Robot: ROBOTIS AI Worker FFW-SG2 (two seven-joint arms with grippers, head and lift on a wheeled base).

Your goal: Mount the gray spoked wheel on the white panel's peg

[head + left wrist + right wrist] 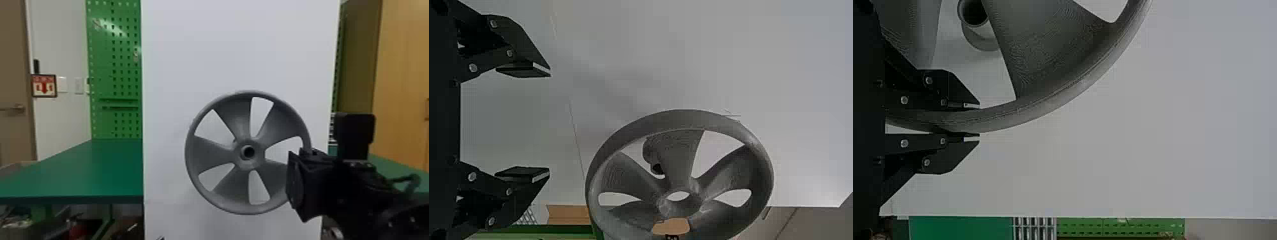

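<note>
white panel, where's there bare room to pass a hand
The panel is bare above the wheel, and left of it out to the panel's left edge. It is crowded right of the wheel, where the right gripper holds the rim.

Gray spoked wheel [238, 156] is upright — before peg [980, 42] on white panel [223, 48].

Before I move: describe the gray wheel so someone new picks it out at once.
Find the white panel between the green pegboard and the wooden cabinet. In front of it is the gray wheel, a broad spoked ring, its rim clamped in the right gripper. Wide and spoked, it stands apart from the small gray peg behind it.
</note>
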